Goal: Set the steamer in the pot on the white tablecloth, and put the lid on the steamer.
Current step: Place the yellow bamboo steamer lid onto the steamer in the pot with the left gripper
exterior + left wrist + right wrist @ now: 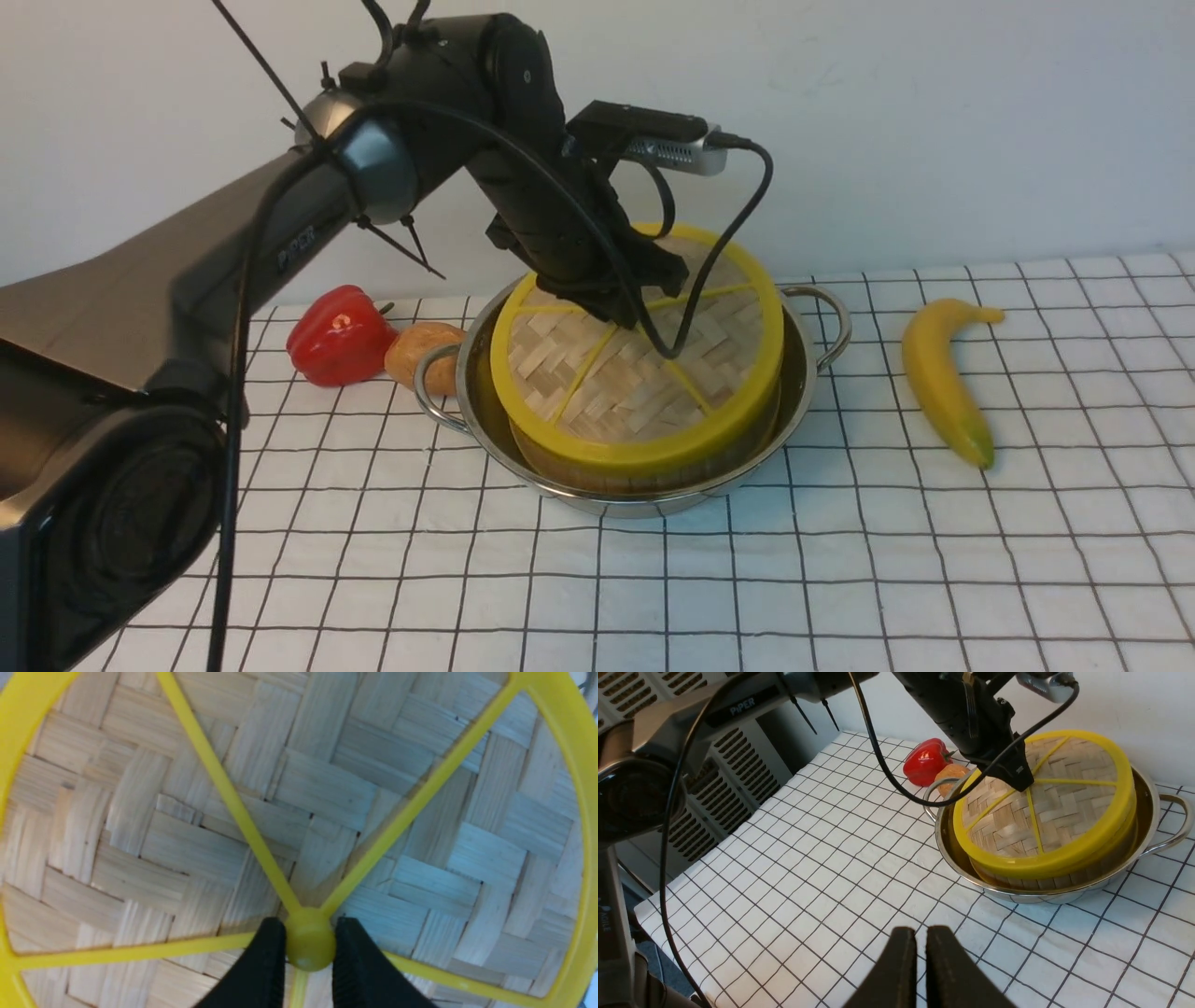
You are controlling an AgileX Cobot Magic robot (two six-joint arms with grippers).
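Note:
The steel pot [805, 387] stands on the white tablecloth [747, 579] with the bamboo steamer [597, 478] inside it. The woven lid [635, 383] covers the steamer, its far side a little higher than its near side. My left gripper [309, 933] is shut on the lid's yellow knob [309, 949], one black finger on each side; in the front view it [639, 313] comes down onto the lid's centre. The steamer's contents are hidden. In the right wrist view the right gripper [920, 938] hangs shut and empty over the cloth, short of the pot [1150, 812].
A red pepper [338, 334] and a brown potato-like thing [422, 353] lie just left of the pot's handle. A banana [943, 373] lies to the pot's right. A grey vented cabinet [733, 779] stands beyond the cloth's edge.

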